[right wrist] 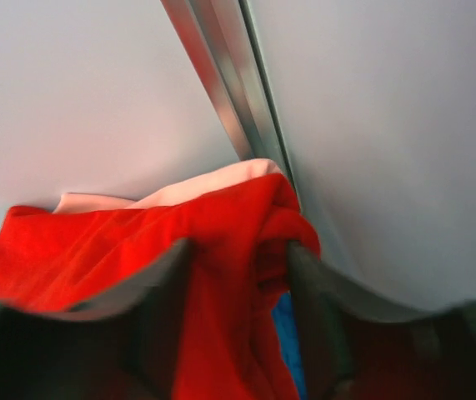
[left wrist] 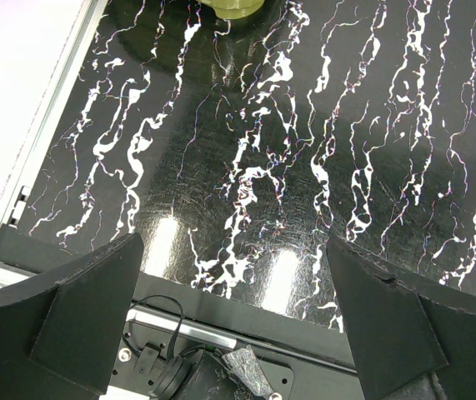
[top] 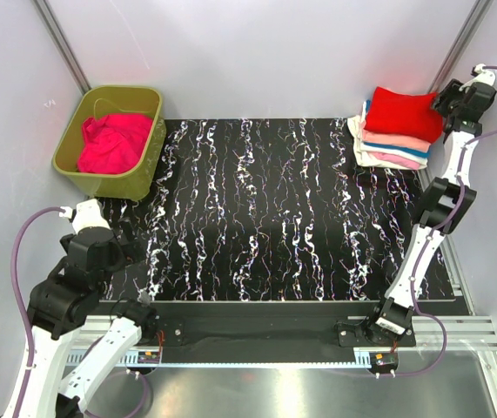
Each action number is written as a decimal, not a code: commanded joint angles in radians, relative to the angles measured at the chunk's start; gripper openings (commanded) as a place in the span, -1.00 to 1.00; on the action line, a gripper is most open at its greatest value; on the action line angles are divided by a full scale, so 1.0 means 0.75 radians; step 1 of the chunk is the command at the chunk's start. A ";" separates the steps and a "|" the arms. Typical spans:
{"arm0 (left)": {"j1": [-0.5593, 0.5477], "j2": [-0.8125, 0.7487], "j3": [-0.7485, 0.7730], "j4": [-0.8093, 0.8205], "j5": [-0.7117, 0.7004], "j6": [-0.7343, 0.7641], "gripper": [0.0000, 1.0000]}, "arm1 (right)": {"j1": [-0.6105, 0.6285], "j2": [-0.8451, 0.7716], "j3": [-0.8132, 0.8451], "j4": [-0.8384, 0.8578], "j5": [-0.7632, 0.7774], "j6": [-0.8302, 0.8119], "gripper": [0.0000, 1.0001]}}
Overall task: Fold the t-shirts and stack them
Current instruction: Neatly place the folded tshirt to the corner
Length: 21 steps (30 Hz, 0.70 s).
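A stack of folded t-shirts (top: 393, 146) lies at the table's far right corner, with a bright red t-shirt (top: 402, 111) on top. My right gripper (top: 446, 103) is at the red shirt's right edge. In the right wrist view its jaws (right wrist: 238, 250) stand apart, open, with a bunched fold of the red t-shirt (right wrist: 137, 242) between them; peach cloth (right wrist: 196, 187) and blue cloth (right wrist: 283, 321) show behind and below. A crumpled magenta-pink t-shirt (top: 113, 144) lies in the tub. My left gripper (top: 119, 246) hangs wide open and empty (left wrist: 233, 250) over the near left of the table.
The olive-green tub (top: 109, 185) stands at the far left corner. The black marbled mat (top: 274, 209) covers the table between the arms. Grey walls and a metal corner post (right wrist: 238, 92) stand close behind the stack. The black base rail (left wrist: 246, 312) runs under the left gripper.
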 commanded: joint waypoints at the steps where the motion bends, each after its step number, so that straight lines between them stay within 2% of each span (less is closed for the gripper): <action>1: 0.007 0.006 -0.002 0.056 0.000 0.013 0.97 | -0.056 0.033 -0.004 0.074 0.170 0.041 0.20; 3: 0.007 0.000 -0.002 0.054 0.002 0.013 0.97 | -0.048 0.006 -0.002 0.039 0.225 0.024 0.37; 7: 0.007 -0.010 -0.002 0.059 0.006 0.013 0.97 | -0.045 -0.098 -0.008 -0.004 0.313 -0.008 0.47; 13: 0.007 -0.010 -0.002 0.063 0.010 0.019 0.97 | -0.066 -0.372 -0.071 -0.104 0.444 -0.005 0.63; 16: 0.007 -0.028 -0.002 0.063 0.012 0.017 0.97 | -0.097 -0.493 -0.095 -0.151 0.360 0.081 0.71; 17: 0.007 -0.032 0.001 0.061 0.012 0.017 0.97 | -0.103 -0.533 -0.100 -0.159 0.328 0.114 0.80; 21: 0.007 -0.024 -0.002 0.063 0.014 0.023 0.97 | -0.127 -0.571 -0.112 -0.222 0.034 0.276 0.84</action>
